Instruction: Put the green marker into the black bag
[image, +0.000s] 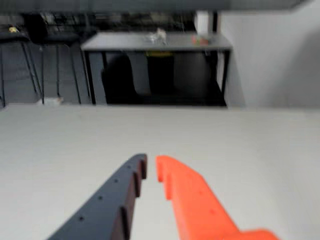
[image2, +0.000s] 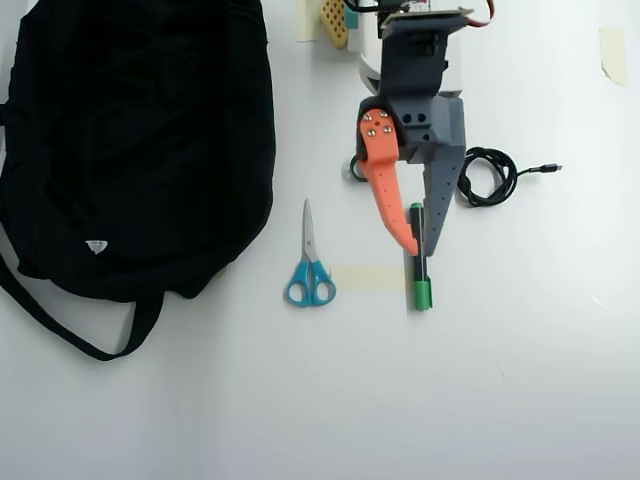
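Observation:
In the overhead view the green marker (image2: 420, 275) lies on the white table right of centre, black barrel pointing up and green cap toward the bottom. My gripper (image2: 419, 248) hangs over its upper half, orange finger on the left and dark finger on the right, tips almost touching. The wrist view shows the gripper (image: 151, 167) held above the table, with only a thin slit between the fingers and nothing in it; the marker is out of that view. The black bag (image2: 140, 130) fills the overhead view's upper left, well away from the gripper.
Blue-handled scissors (image2: 309, 270) lie between bag and marker, with a strip of tape (image2: 365, 278) beside them. A coiled black cable (image2: 488, 178) sits right of the arm. The bag's strap (image2: 60, 325) loops toward the lower left. A dark desk (image: 155, 42) stands beyond the table.

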